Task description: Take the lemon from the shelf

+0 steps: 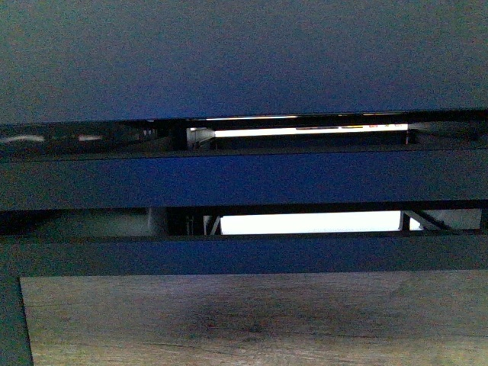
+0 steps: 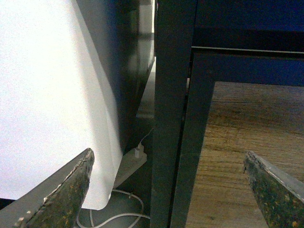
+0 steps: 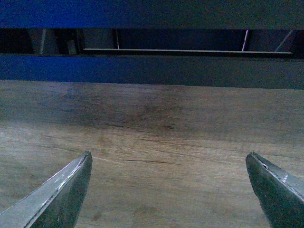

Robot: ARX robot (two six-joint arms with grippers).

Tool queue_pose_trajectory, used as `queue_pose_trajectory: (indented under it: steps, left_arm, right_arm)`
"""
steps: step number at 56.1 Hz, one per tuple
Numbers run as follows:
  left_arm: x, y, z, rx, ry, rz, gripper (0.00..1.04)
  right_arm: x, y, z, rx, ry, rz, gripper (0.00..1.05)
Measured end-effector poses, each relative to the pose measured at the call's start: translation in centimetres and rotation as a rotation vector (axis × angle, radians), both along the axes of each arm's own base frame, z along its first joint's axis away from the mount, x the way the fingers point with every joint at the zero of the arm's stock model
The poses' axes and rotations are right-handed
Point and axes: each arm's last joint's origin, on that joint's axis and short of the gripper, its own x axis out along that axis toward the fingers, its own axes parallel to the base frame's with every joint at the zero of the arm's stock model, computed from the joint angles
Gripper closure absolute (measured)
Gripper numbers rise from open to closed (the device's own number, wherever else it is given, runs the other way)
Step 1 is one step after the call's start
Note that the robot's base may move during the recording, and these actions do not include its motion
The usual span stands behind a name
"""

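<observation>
The front view is filled at close range by the shelf (image 1: 244,179). Its dark tray edges run as long level bands from the left side to the right, stacked one above the other, with thin bright gaps between them. Below them the wood-grain panel (image 1: 252,320) faces the camera, its grain lying along the same left-to-right line. The lemon does not show in any view, so where it lies and which way its long axis points cannot be told. The left claw (image 2: 168,156) is spread wide with nothing between its fingers. It faces the shelf's dark upright corner post (image 2: 168,95), which stands vertical, with the wood-grain panel to one side of it and a white sheet (image 2: 42,95) to the other. Low beside the post a white power strip (image 2: 135,161) lies on the floor, with a white cable (image 2: 114,218) looping near it. The right claw (image 3: 168,156) is also spread wide and holds nothing. It faces the panel squarely, with the level tray edges beyond it.
</observation>
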Motion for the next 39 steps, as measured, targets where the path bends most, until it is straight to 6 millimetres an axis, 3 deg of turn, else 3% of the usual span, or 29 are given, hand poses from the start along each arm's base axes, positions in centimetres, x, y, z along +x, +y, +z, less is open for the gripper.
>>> queue_pose_trajectory:
  steps: [39]
  left_arm:
    - [0.00, 0.00, -0.02, 0.000, 0.000, 0.000, 0.08]
  right_arm:
    - [0.00, 0.00, 0.00, 0.000, 0.000, 0.002, 0.07]
